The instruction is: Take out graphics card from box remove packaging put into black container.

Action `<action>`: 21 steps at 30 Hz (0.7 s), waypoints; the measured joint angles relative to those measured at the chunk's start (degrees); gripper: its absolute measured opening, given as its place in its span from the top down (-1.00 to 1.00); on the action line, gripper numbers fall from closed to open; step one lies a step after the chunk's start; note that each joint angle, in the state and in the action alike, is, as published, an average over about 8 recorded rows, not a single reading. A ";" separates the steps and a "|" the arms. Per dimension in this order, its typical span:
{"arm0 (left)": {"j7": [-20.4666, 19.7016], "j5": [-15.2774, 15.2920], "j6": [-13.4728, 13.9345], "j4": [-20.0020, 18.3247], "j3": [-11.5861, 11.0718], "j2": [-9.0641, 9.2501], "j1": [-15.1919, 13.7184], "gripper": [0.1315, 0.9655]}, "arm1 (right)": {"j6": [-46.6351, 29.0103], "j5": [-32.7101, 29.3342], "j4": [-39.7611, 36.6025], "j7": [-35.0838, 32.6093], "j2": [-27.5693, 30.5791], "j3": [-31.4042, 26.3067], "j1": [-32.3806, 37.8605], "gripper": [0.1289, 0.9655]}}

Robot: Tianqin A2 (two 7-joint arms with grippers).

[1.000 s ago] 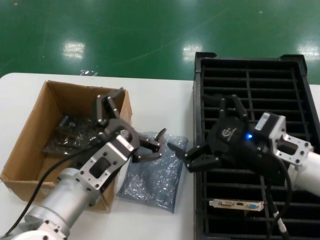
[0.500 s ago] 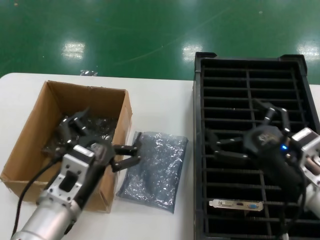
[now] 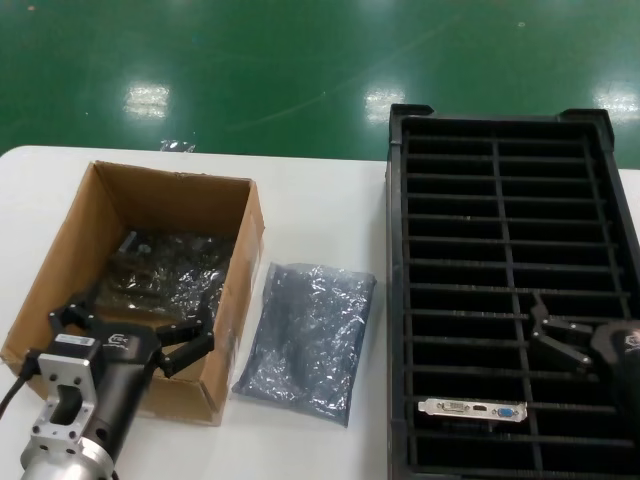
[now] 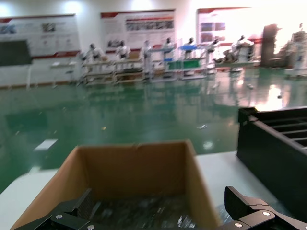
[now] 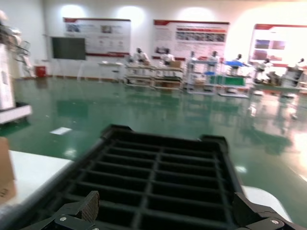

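Resting slotted toward the near end of the black container [image 3: 600, 180], the graphics card [image 3: 472, 409] looks delivered; left gripper [image 3: 130, 325] and right gripper [image 3: 550, 335] hang wide open, empty, beside discarded packaging [image 3: 310, 340].

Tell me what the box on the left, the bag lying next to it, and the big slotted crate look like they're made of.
The box looks like brown corrugated cardboard, matte, with raw edges. The bag appears to be thin grey-blue plastic film, crinkled and glinting. The black crate is probably moulded rigid plastic, dull black, with ribs forming slots.

A factory or industrial hall: glossy green floor [image 4: 120, 115], rows of workstation racks [image 5: 206, 74] with workers, and information boards [image 4: 136, 26] along the walls.
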 joint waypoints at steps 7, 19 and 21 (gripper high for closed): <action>0.56 -2.33 -1.03 0.47 -0.26 -0.14 0.58 -1.00 | 1.90 0.40 0.16 -0.45 -0.53 0.93 -1.51 -1.00; 0.57 -2.36 -1.04 0.48 -0.27 -0.14 0.59 -1.00 | 1.93 0.40 0.16 -0.45 -0.54 0.94 -1.54 -1.00; 0.57 -2.36 -1.04 0.48 -0.27 -0.14 0.59 -1.00 | 1.93 0.40 0.16 -0.45 -0.54 0.94 -1.54 -1.00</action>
